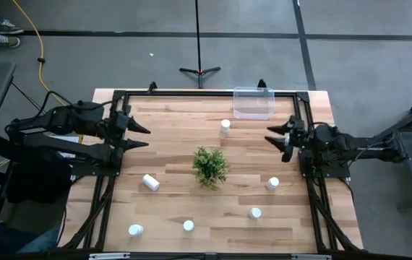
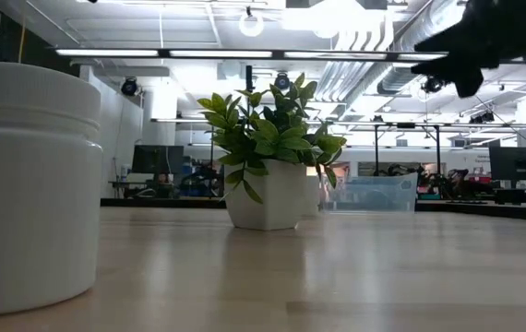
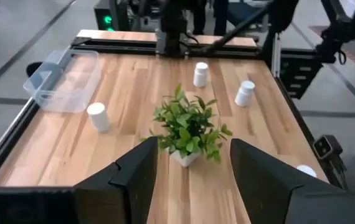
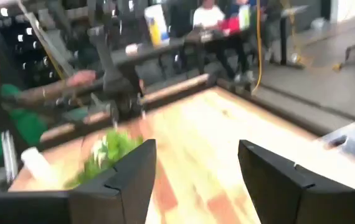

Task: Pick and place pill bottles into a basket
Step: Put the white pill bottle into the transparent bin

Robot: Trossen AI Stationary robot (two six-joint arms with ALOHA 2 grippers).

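So nothing's been picked up yet as far as I can tell. All six pill bottles sit loose on the wooden table (image 1: 170, 144), and the basket (image 1: 254, 102) at the far edge looks empty, just clear plastic with bare wood showing through.

The bottles are spread around the potted plant (image 1: 210, 166) in the middle. One bottle (image 1: 225, 127) stands between the plant and the basket, closest to the drop-off. Another (image 1: 150, 182) lies tipped on its side on the left arm's half. One (image 1: 273, 183) sits near the right arm's side, one (image 1: 255, 213) a bit further toward the front, and two more (image 1: 188, 226) (image 1: 135, 230) are down near the front edge. My guess is the plant is there as clutter the arms have to reach around.

The left gripper (image 1: 142, 136) hangs above the left edge of the table, fingers spread apart, holding nothing. The right gripper (image 1: 277, 136) is over the right edge, pointing inward, also spread and empty. Its wrist view is smeared, so it's probably swinging right now.

I'd bet the right arm goes for the bottle by the basket first since it's the shortest carry. The tipped one will likely roll if it gets nudged.
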